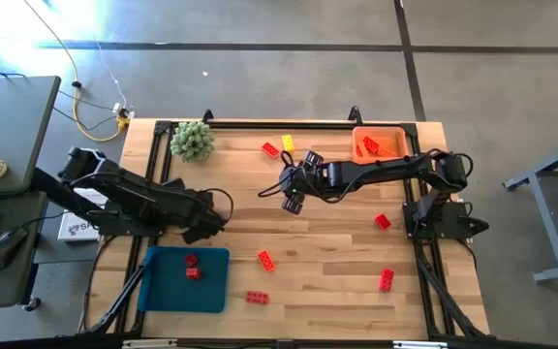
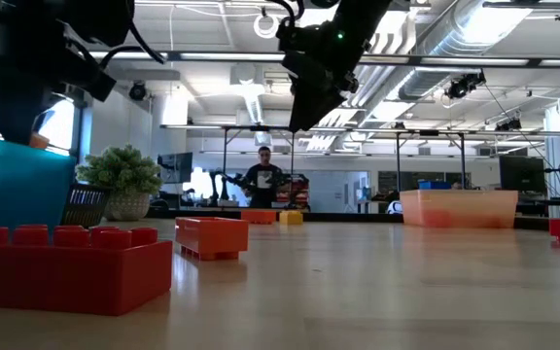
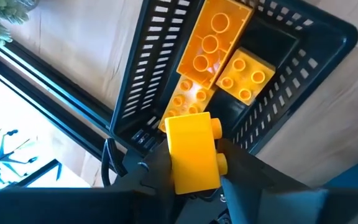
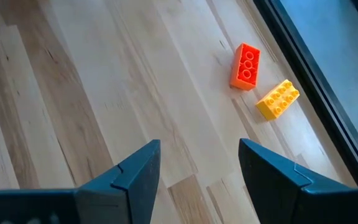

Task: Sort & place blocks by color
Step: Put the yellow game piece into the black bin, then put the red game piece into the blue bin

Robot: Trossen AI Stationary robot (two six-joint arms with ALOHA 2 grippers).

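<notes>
Wooden tabletop [image 1: 327, 242] up close: red blocks [image 1: 257, 297] lie scattered near the front edge, two more sitting on the blue tray [image 1: 168, 291]. Left gripper [image 3: 194, 186] hangs over a black basket [image 3: 291, 81], pinching a yellow block [image 3: 192, 152] above the yellow ones inside. Right gripper [image 4: 197, 165] hovers mid-table, fingers spread, empty. Farther back, a red block [image 4: 246, 65] and yellow block [image 4: 278, 99] lie just beside each other, with the orange bin [image 1: 379, 143] in the far corner.

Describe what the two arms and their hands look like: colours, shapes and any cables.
Both arms are dark, near-black, jointed links. The left hand shows only as dark, angular parts in its wrist view. The right hand has two flat, dark, teal-tinged fingers with angled, wedge-shaped tips. From above, the right arm is a slim boom on a wider black base, with dark cables looping near its wrist. No markings are legible.
</notes>
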